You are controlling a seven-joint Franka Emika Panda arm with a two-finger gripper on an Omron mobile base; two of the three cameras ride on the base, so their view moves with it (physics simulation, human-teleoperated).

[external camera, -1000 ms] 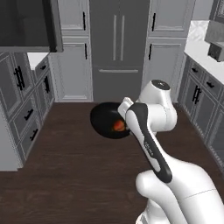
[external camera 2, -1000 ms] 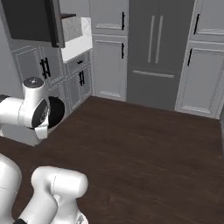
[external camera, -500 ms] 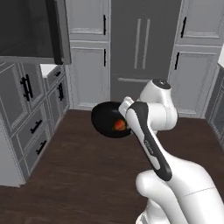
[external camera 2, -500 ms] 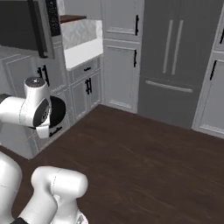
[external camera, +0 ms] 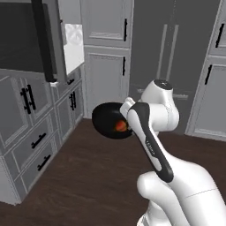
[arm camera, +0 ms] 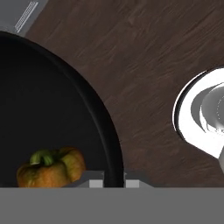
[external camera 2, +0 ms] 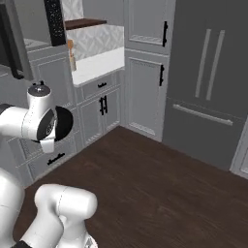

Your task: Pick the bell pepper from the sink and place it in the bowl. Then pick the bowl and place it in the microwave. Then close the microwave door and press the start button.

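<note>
Stage one complete: the bell pepper lies inside the bowl, close to the rim on the gripper's side. Stage two in progress: the gripper is pinching the bowl's rim, one fingertip inside and one outside, and the bowl is carried in the air over the dark wood floor, clear of any counter. The microwave door stands open at upper left. Outstanding, in my judgement: seating the bowl in the microwave, shutting the door, pressing start
</note>
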